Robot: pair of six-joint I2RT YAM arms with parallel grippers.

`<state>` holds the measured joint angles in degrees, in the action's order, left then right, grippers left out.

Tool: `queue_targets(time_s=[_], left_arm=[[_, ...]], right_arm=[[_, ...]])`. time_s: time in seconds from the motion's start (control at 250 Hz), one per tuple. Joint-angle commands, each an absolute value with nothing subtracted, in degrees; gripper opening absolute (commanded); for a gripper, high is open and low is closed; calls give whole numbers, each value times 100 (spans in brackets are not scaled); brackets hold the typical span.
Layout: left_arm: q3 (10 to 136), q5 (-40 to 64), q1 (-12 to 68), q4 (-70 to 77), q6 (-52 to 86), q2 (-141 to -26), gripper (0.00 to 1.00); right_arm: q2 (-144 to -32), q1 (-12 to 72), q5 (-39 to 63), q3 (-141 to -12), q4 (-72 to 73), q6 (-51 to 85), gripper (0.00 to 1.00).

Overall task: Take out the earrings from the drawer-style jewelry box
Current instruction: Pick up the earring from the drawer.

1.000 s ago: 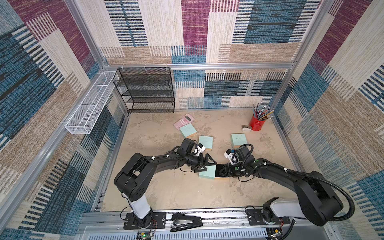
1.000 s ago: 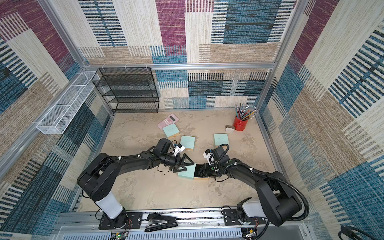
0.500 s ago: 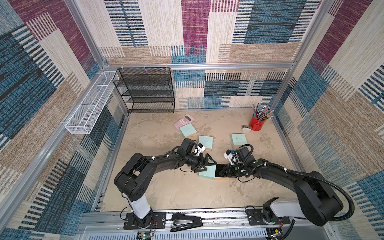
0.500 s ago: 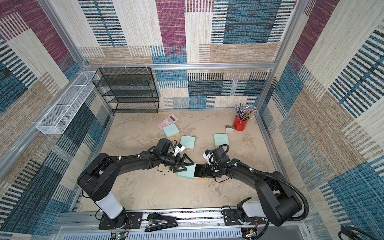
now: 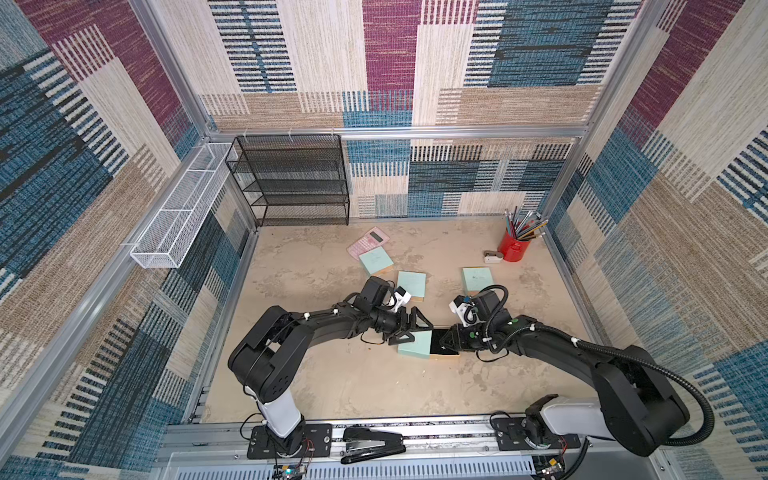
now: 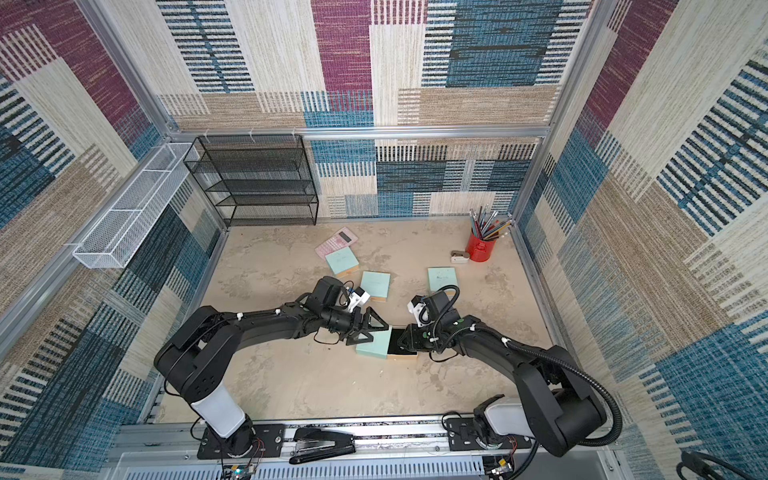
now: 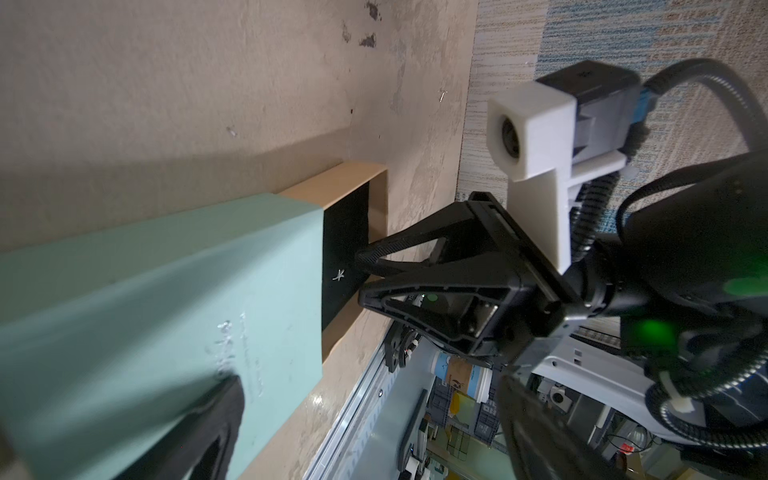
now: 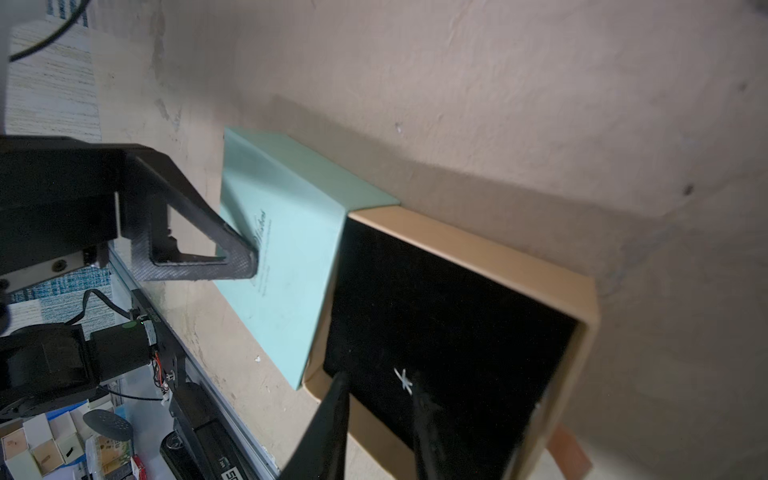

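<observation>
- A mint-green box (image 8: 286,266) lay toward the worktop's (image 5: 332,374) front edge, its black-lined drawer (image 8: 498,257) pulled out.
- One star-shaped earring (image 8: 403,380) lay on the lining, between the right tool's (image 8: 379,380) narrowly parted fingers.
- The left tool (image 5: 419,331) stood wide, one finger (image 8: 241,253) pressing the box top.

- Mint-green box sleeve (image 7: 166,311) lies on the beige floor (image 7: 166,83).
- Tan drawer (image 7: 376,199) juts out, lined black.
- One star-shaped earring (image 7: 339,274) sits just beside the right gripper (image 7: 362,272), whose jaws stand parted.
</observation>
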<state>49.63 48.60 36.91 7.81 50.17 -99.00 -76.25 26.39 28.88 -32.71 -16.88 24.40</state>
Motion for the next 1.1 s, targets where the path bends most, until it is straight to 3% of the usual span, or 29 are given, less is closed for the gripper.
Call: queue_targets(time_s=[0.0,0.204,0.656,1.096], left_arm=[[4957,4802,3705,636,4916,-9927,95],[4982,4791,3700,639,4917,-9923,95],[5009,4800,3700,646,4939,-9976,95],[5008,4790,3700,647,4948,-9993,95]], right_arm=[[-7670,2645,2867,-3248,-1613,2458,33],[-7811,2641,2914,-3252,-1556,2443,37],[-8100,2654,3103,-3303,-1386,2404,37],[-8030,2651,3068,-3270,-1415,2429,24]])
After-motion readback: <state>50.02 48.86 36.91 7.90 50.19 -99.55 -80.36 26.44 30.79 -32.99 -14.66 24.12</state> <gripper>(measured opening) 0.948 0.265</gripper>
